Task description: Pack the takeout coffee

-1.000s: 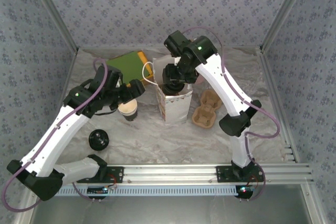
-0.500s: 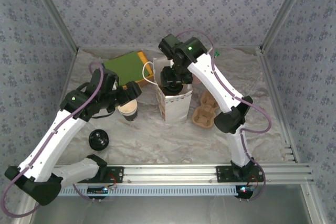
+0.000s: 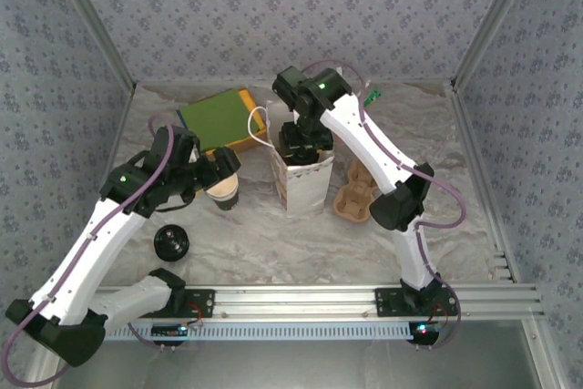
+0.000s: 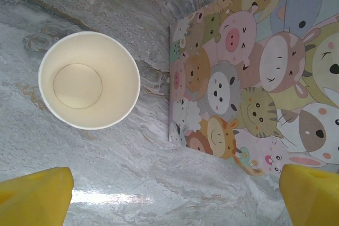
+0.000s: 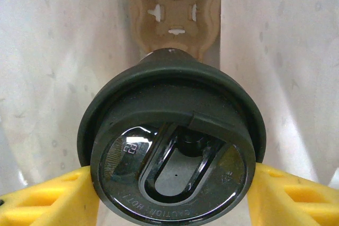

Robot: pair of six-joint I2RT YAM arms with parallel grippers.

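The bag (image 3: 302, 181) is standing open, and the right gripper (image 3: 305, 138) is clamping the coffee (image 5: 169, 93) just inside its mouth. The left gripper (image 4: 175, 194) is hanging spread apart and empty above the cup (image 4: 89, 87). The coffee risks tipping off the carrier (image 5: 175, 14) below if it is released off-centre, or the squeezed lid (image 5: 169, 178) popping loose. The lid is reading "CAUTION HOT".

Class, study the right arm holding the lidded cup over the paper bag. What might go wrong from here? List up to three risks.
1. The right gripper pinches the takeout coffee near its lid; the cup may slip.
2. The bag's white walls stand close on both sides; the cup might catch one and tip the bag.
3. The open left gripper hovers by the lidless cup and might knock it.
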